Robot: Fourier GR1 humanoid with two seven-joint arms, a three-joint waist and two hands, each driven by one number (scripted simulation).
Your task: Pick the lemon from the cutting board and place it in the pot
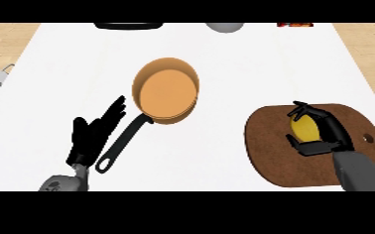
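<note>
White counter (242, 64): right robot hand (322, 134) curls around lemon (304, 127); left robot hand (92, 134) open.

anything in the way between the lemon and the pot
Nothing visible. The right hand is curled round the lemon over the cutting board, and only bare counter lies between it and the pot.

Right robot hand (319, 131) is sitting near the counter's right edge toward the front, fingers and thumb curling round a yellow lemon (304, 128), grey forearm coming up from the front edge. Left robot hand (95, 131) is resting open near the front left corner of the counter, fingers straight and fanning up and to the right, holding nothing, grey wrist showing below.
</note>
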